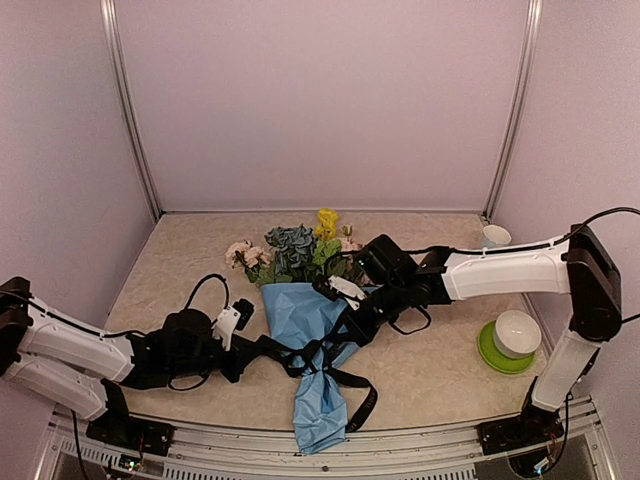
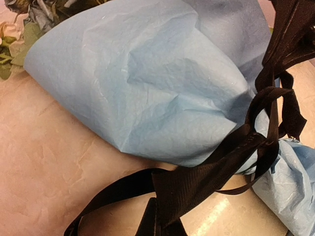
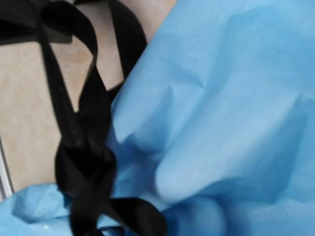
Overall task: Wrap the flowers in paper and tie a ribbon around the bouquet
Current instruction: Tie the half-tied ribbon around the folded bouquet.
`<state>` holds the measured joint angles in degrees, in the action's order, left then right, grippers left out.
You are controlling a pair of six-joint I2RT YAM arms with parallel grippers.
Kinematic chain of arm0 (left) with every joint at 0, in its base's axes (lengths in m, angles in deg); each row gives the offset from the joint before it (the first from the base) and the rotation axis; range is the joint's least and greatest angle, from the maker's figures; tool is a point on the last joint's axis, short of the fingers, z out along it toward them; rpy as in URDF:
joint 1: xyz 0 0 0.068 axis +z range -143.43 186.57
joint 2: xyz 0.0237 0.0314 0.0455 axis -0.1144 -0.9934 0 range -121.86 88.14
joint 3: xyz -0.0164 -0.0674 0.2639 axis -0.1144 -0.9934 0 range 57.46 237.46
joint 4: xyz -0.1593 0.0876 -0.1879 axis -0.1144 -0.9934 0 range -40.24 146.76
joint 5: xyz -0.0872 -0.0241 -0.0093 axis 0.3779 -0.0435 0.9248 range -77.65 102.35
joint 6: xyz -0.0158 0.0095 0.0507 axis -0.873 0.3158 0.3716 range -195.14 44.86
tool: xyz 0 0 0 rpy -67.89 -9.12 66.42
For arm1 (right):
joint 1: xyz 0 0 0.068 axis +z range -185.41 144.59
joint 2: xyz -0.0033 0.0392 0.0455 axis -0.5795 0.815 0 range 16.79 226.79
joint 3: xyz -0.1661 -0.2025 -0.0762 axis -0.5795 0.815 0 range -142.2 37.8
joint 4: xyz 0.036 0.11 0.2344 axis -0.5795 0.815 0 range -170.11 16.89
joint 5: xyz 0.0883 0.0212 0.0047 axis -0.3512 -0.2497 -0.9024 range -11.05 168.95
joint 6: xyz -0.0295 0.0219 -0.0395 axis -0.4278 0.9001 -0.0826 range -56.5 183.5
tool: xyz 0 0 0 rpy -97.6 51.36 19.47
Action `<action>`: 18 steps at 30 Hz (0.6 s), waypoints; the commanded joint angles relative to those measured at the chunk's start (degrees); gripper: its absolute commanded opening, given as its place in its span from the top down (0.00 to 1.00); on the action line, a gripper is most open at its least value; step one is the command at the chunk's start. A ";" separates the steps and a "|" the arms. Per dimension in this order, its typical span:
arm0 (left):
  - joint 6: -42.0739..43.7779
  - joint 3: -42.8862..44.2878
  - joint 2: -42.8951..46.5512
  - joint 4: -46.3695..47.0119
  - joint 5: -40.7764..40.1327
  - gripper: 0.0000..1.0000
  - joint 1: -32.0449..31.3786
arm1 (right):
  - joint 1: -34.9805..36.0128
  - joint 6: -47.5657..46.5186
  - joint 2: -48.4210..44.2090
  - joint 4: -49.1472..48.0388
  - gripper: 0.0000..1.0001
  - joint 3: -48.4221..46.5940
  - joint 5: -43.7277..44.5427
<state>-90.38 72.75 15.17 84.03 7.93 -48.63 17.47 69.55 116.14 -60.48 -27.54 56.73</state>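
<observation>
A beige marbled bench [image 1: 440, 370] is being occupied at its centre by the bouquet [image 1: 300, 315]: pink, yellow and blue-green artificial flowers [image 1: 292, 250] in crinkly light blue paper [image 2: 147, 88]. The narrow black ribbon [image 1: 315, 352] knotted round its waist is being clenched by the left fingers [image 1: 258, 347] and the right fingers [image 1: 352, 318].

2 white arms [image 1: 500, 272], black joints [image 1: 592, 280] (looping black cables [image 1: 212, 276]).

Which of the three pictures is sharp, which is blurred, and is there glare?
Top external: evenly lit, fairly sharp. Left wrist: paper creases and ribbon weave sharp, small glare streak on the table. Right wrist: very close, paper and ribbon soft, out of focus.
</observation>
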 commanded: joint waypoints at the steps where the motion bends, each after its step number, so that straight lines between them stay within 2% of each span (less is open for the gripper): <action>1: -4.02 -0.55 0.55 -4.05 -2.66 1.00 0.32 | -0.45 4.48 -3.88 -2.49 1.00 2.77 1.97; 9: -14.89 -2.09 4.51 -11.28 -5.18 1.00 0.66 | -0.51 12.35 -11.71 -3.01 1.00 11.92 2.81; 18: -17.57 -2.29 4.05 -12.06 -3.92 1.00 1.42 | -0.55 14.29 -16.74 -5.37 1.00 20.85 -1.85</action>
<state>-105.38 70.56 19.30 73.60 4.39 -48.11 17.27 81.89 100.82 -64.21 -10.60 56.93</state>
